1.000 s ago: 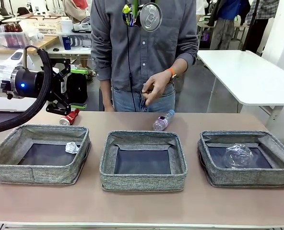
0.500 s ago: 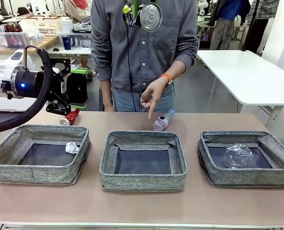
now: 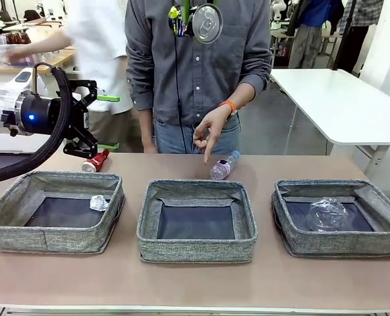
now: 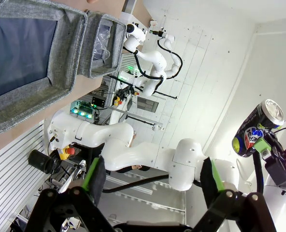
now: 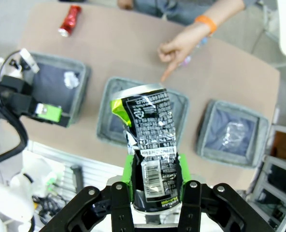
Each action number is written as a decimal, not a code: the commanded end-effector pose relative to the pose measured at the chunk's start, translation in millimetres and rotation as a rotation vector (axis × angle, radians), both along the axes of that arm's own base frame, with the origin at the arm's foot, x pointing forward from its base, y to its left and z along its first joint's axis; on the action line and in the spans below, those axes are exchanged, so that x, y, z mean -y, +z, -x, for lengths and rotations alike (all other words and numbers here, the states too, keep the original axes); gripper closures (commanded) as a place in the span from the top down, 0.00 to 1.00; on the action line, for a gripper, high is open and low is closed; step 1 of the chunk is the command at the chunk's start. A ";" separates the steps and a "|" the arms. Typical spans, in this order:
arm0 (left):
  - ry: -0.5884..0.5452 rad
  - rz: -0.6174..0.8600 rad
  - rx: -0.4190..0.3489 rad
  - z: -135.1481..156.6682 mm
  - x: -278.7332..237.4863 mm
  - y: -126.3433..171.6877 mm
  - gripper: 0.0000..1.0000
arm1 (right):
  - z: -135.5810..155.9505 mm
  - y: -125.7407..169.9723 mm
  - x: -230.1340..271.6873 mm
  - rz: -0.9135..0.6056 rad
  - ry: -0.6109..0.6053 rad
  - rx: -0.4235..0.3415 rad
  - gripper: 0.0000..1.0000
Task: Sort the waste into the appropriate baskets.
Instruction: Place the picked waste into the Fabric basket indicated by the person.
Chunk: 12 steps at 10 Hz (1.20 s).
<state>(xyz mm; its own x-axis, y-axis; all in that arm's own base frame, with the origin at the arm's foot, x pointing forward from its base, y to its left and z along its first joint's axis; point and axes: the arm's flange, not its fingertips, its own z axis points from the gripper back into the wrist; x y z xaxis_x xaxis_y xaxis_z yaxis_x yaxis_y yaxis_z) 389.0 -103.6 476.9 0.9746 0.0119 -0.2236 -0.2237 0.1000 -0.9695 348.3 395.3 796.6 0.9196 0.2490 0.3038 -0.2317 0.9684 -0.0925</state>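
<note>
High in front of the person's chest hangs a crushed dark multicoloured can (image 3: 207, 24) (image 5: 150, 130), with my right gripper (image 3: 185, 16) (image 5: 153, 169) shut on it. It also shows far off as the dark can (image 4: 256, 128). My left gripper (image 3: 108, 122) (image 4: 152, 179) stands open and empty above the table's far left. A crushed red can (image 3: 96, 160) (image 5: 69, 20) lies just below it. The clear bottle (image 3: 222, 166) lies behind the middle basket (image 3: 195, 250) (image 5: 103, 116). The left basket (image 3: 50, 240) holds a paper ball (image 3: 99, 203). In the right basket (image 3: 340, 245) lies a clear plastic cup (image 3: 327, 214).
The person stands at the far edge, one hand (image 3: 208, 131) (image 5: 184, 48) pointing down by the bottle and middle basket. Another person in white (image 3: 99, 46) stands behind my left gripper. A white table (image 3: 340, 99) is at the back right.
The person's hand has dropped and now points a finger downward. A person in white has stepped in behind my left gripper. Neither arm has moved.
</note>
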 end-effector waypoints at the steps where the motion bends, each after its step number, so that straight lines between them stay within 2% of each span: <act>1: 0.001 -0.006 -0.002 1.2 -0.7 1.8 1.00 | 0.0 0.0 0.0 0.000 0.000 0.000 0.40; 3: 0.001 -0.006 -0.002 1.2 -0.7 1.8 1.00 | -0.1 -69.5 13.5 -0.042 0.162 0.003 0.40; 4: 0.001 -0.006 -0.002 1.2 -0.7 1.8 1.00 | 4.5 -111.8 20.9 -0.057 0.181 0.013 0.40; 5: 0.001 -0.006 -0.002 1.2 -0.7 1.8 1.00 | 10.6 -137.4 25.9 -0.090 0.205 0.020 0.40; 6: 0.001 -0.006 -0.002 1.2 -0.7 1.8 1.00 | 16.2 -157.7 30.2 -0.078 0.181 0.067 0.40; 7: 0.001 -0.006 -0.002 1.2 -0.7 1.8 1.00 | 22.8 -179.6 28.7 -0.129 0.217 0.057 0.40; 8: 0.001 -0.006 -0.002 1.2 -0.7 1.8 1.00 | 28.3 -212.5 27.1 -0.024 0.191 0.090 0.40; 10: 0.001 -0.006 -0.002 1.2 -0.7 1.8 1.00 | 34.9 -269.0 32.9 0.001 0.267 0.064 0.40; 12: 0.001 -0.006 -0.002 1.2 -0.7 1.8 1.00 | 39.1 -315.6 45.6 -0.090 0.281 0.014 0.40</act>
<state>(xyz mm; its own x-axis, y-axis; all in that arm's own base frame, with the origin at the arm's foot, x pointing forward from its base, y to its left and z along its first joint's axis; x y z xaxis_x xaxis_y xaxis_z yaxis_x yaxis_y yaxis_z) 389.0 -103.6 477.0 0.9747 0.0119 -0.2234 -0.2234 0.1001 -0.9696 307.7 365.7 487.6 0.8251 0.4567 0.3327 -0.4526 0.8867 -0.0946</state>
